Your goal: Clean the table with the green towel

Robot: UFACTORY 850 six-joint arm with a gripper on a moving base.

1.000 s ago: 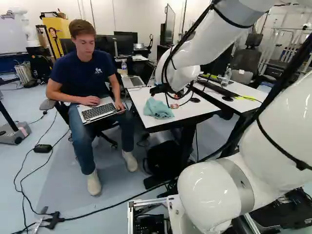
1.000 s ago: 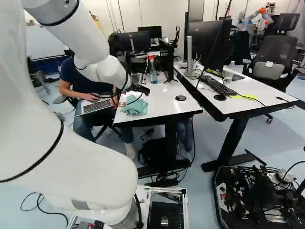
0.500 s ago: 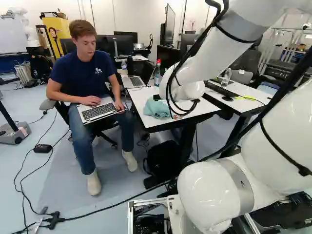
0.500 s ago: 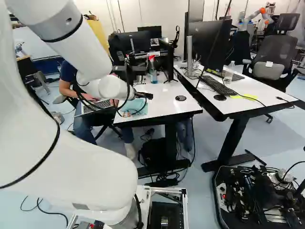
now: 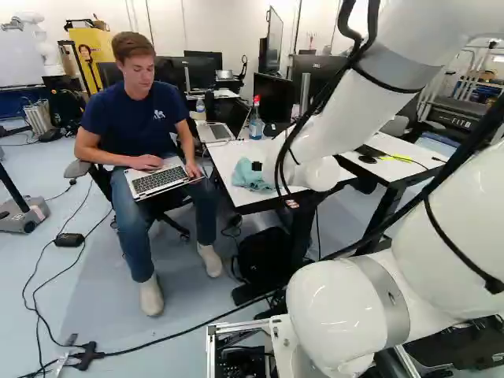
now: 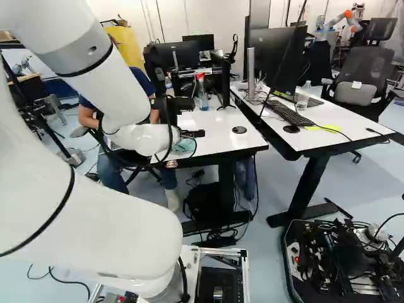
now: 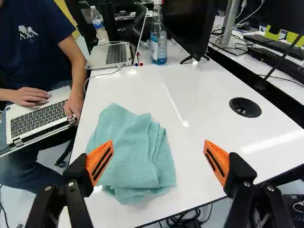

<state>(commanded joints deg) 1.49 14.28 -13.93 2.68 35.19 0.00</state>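
Item, one towel [image 7: 135,152], pale green-blue, folded over in loose, rumpled layers, lying on the white tabletop [image 7: 204,156] toward its near left corner, by the left edge. Item, one claw [image 6: 198,133], black, two fingers with orange pads [image 7: 100,161], spread wide apart; in the wrist view the towel shows between them, nearer one finger than the other, with nothing pinched. Neither finger touches the cloth. Item, one black round inset [image 7: 245,107], set in the tabletop near its right edge. Item, one bottle [image 7: 158,45], clear with blue liquid and a red top, upright at the far end of the tabletop. Item, one monitor [image 7: 190,28], black, on a splayed stand, just beside the bottle, to its right. Item, one laptop [image 7: 107,54], open, at the far left corner, a pale cable running from it along the left edge. Item, markers [image 7: 137,61], red and blue, between laptop and bottle. Item, one second table [image 6: 303,142], white, to the right of the first, bearing a black keyboard [image 6: 290,115].
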